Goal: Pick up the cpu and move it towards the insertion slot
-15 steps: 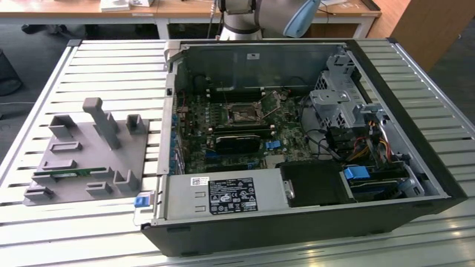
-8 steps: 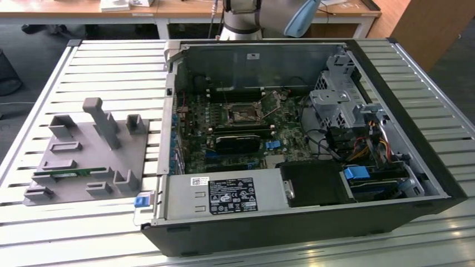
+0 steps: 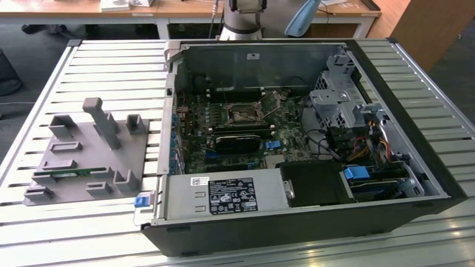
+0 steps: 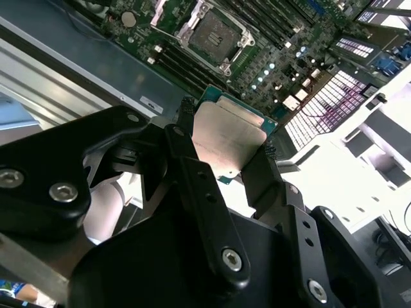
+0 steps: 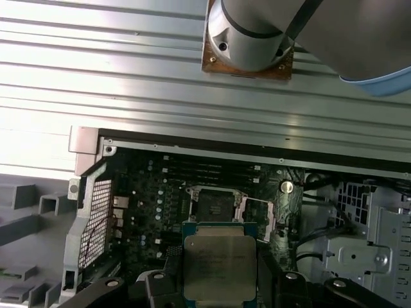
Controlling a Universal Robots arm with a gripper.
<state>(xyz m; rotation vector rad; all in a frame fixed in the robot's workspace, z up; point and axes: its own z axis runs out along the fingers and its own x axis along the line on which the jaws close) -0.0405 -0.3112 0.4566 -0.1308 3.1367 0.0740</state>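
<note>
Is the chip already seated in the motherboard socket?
No. In the first wrist view the chip sits between the gripper fingers, above the board, while the socket beyond it lies open and bare.

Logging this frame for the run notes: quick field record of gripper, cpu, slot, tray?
gripper: shut on cpu, fingers on two opposite edges
cpu: held in the air above the open case, silver top facing both wrist cameras
slot: on the motherboard, open and empty, frame raised
cpu vs slot: apart, not yet seated; slot lies past the chip in the first wrist view
case: lying on its side on the slatted table, side panel off
tray: grey, on the table at the exterior view's left of the case
</note>
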